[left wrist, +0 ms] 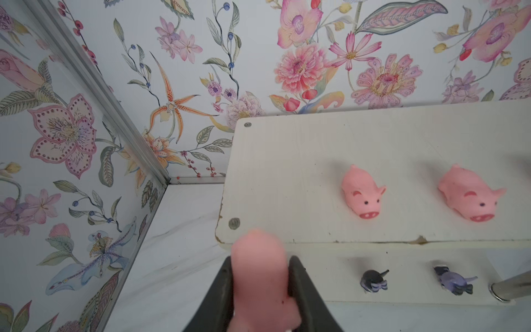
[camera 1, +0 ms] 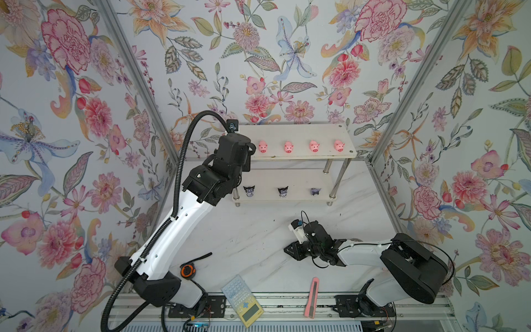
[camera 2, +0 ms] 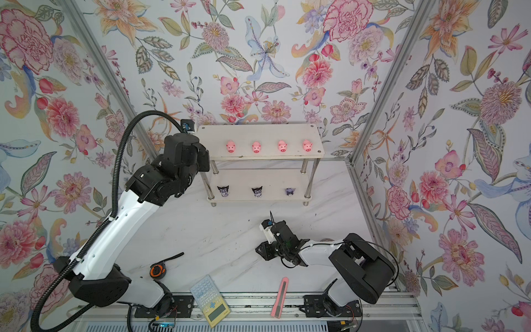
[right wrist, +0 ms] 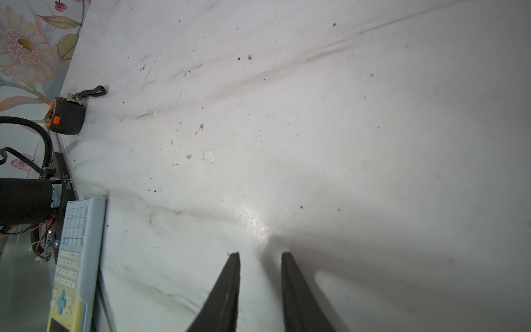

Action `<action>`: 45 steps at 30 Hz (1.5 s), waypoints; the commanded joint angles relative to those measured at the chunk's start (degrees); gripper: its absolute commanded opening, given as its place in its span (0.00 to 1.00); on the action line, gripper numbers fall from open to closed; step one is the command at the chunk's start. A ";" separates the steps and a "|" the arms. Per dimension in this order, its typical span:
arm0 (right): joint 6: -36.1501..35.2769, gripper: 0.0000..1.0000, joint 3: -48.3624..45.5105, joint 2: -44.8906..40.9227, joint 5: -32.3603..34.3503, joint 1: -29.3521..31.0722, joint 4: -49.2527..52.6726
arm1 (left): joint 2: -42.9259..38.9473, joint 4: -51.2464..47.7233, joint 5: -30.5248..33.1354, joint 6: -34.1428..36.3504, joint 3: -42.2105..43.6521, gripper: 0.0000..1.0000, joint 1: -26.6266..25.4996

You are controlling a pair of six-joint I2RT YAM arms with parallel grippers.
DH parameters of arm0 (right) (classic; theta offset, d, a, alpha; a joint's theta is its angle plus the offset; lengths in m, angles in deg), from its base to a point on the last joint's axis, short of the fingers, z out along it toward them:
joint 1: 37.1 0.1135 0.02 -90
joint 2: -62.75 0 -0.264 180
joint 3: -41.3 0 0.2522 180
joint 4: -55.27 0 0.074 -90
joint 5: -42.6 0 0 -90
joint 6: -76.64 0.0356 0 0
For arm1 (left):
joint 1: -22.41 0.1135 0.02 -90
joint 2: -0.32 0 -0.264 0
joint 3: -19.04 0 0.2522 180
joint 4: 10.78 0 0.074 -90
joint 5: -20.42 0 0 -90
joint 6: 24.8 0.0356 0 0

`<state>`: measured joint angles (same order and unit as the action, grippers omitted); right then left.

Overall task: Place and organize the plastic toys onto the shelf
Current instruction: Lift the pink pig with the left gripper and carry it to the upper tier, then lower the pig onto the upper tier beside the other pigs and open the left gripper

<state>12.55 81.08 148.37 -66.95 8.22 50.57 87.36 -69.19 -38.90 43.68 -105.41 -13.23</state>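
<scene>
The shelf (camera 1: 301,130) (camera 2: 258,132) stands at the back of the table. Several pink pigs (camera 1: 262,146) line its top board in both top views, and three black-and-purple figurines (camera 1: 248,191) stand on the lower board. My left gripper (left wrist: 260,263) is shut on another pink pig (left wrist: 260,287), just in front of the top board's (left wrist: 287,161) left front corner. In both top views the left wrist (camera 1: 232,155) hides that pig and the fingers. My right gripper (camera 1: 290,250) (right wrist: 260,254) hovers low over the bare table, open a little, with nothing between its fingers.
A black-and-orange tape measure (camera 1: 188,270), a blue-and-yellow calculator (camera 1: 242,300) and a pink utility knife (camera 1: 311,297) lie near the table's front edge. Flowered walls close in the left, right and back sides. A chrome leg (left wrist: 511,284) stands by the figurines.
</scene>
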 commanded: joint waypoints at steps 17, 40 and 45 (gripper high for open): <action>1.16 0.28 0.38 1.60 -0.46 0.14 3.27 | 20.02 -12.52 -16.67 6.45 -20.14 0.32 10.50; 2.20 0.28 1.57 5.35 -3.19 0.31 2.57 | 18.29 -13.84 -20.41 -0.79 -24.04 0.30 11.60; 2.20 0.28 1.49 4.84 -3.22 0.29 2.90 | 19.72 -16.09 -20.33 -1.16 -26.79 0.30 11.64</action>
<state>14.10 83.05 151.89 -70.36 8.22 48.78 107.03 -82.82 -58.73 43.62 -130.35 -1.97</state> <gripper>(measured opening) 0.281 0.300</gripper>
